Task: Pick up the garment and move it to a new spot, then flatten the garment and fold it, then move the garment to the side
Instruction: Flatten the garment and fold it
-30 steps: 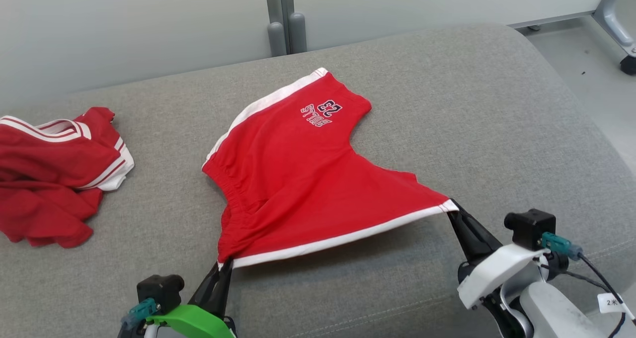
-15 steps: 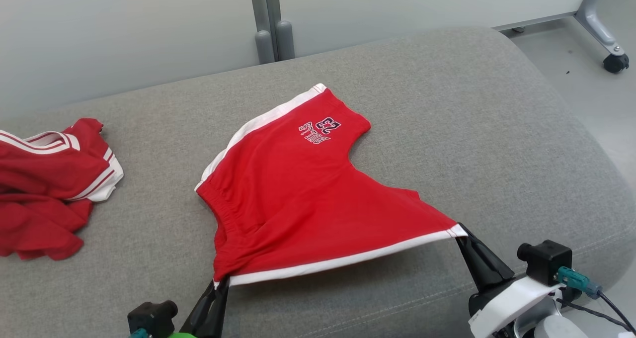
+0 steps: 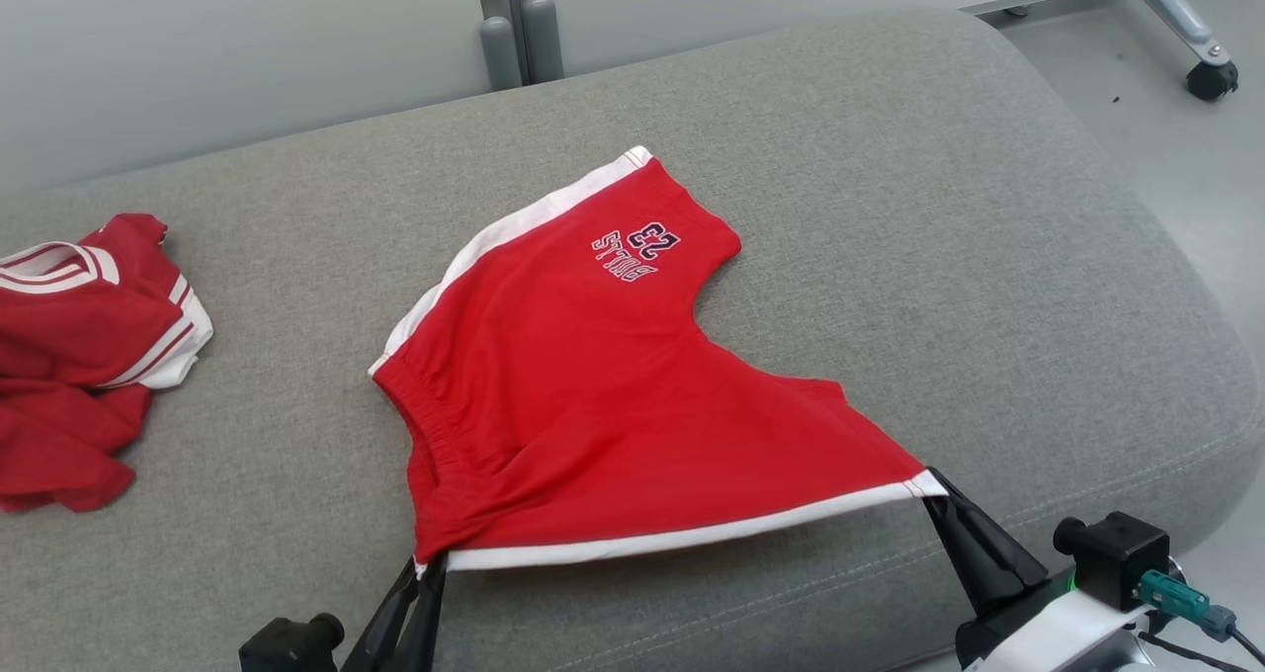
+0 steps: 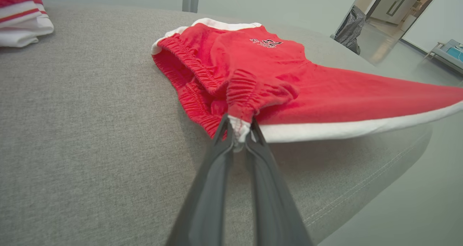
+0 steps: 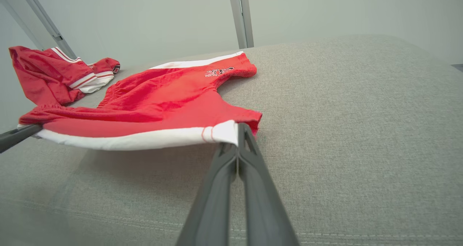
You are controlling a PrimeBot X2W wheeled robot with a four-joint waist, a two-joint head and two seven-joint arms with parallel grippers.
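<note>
Between the earlier head pictures and now the whole view has shifted, so the camera has moved. Even allowing for that, the red shorts (image 3: 593,385) seem drawn a little nearer the front edge of the grey sofa cushion (image 3: 889,208), and both grippers sit lower in the head view.

The left gripper (image 3: 425,565) is pinched tight on the near end of the elastic waistband (image 4: 188,58), with a nub of white cloth squeezed between its fingers in the left wrist view. The right gripper (image 3: 934,479) is closed flat on the corner of the leg hem. Between the two holds the white side band (image 3: 682,539) runs taut and lifted just off the cushion, throwing a shadow under it. The far leg, with its lettering (image 3: 637,249), lies flat on the fabric.

I judge this to be the flattening step. Holding two corners of one edge and pulling them apart lets the cushion's drag smooth the trailing cloth. The gathers behind the left grip say it is not yet flat.

Both gripper bodies are cut off by the bottom edge of the head view. Whether each pinch takes one layer or both I cannot tell, and the shorts' underside is hidden. A crumpled red garment (image 3: 69,356) lies well apart, cropped at the left edge, and its kind is not clear
</note>
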